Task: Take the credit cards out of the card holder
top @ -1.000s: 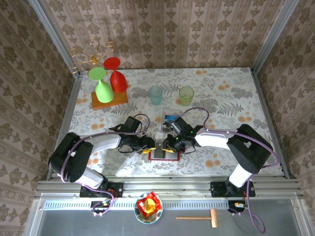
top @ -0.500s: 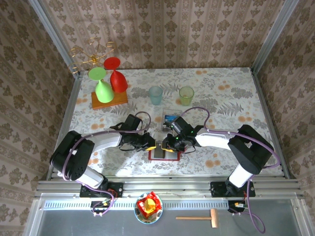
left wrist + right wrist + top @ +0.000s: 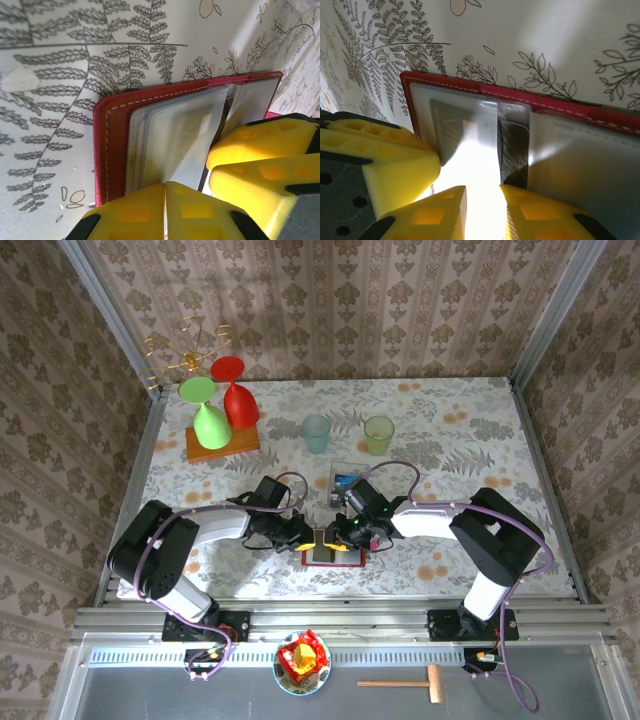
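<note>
Looking down on a table (image 3: 152,455) dressed in a pale cloth (image 3: 480,440) printed with ferns and orange flowers. Closed in at the back and both sides by brown patterned wallpaper (image 3: 350,300), with slanting metal posts (image 3: 545,310) at the corners and a metal rail (image 3: 340,620) along the near edge. Lying open and flat close to that rail, about midway across: the red card holder (image 3: 335,556), clear pockets facing up, a dark card (image 3: 512,150) tucked into one of them. Just beyond the card holder, a clear box (image 3: 336,468) with something blue inside. Farther beyond, a blue cup (image 3: 316,433) and a green cup (image 3: 379,434) side by side. Well off to the card holder's left and back, a green wine glass (image 3: 210,420) and a red wine glass (image 3: 238,400) upside down on a wooden board (image 3: 222,447), backed by a gold wire rack (image 3: 185,355). Wide bare cloth to the right of the card holder and to its left, with only a narrow strip between it and the rail. At the card holder's left side, the left claw (image 3: 165,187), fingers pressed together on the rim of a clear pocket leaf. Just beside it, over the card holder's middle, the right claw (image 3: 482,192), fingers slightly spread, tips down on the pockets, a glare-lit leaf showing in the gap.
</note>
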Robot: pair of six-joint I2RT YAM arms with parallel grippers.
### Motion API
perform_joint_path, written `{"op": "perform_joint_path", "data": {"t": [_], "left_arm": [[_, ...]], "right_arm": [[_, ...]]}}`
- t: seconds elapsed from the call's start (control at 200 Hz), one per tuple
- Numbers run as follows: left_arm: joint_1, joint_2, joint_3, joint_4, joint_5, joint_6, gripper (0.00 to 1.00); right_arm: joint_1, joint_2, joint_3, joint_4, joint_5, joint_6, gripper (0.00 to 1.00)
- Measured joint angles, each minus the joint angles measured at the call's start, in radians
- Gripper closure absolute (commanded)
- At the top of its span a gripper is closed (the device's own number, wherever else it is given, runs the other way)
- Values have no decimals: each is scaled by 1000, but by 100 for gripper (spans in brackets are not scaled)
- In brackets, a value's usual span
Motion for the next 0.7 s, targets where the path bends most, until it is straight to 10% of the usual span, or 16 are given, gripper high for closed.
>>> {"op": "perform_joint_path", "data": {"t": [0.7], "left_arm": [[0, 3, 0, 0, 0, 3, 90]], "right_arm": [[0, -27, 34, -121, 43, -35, 76]]}}
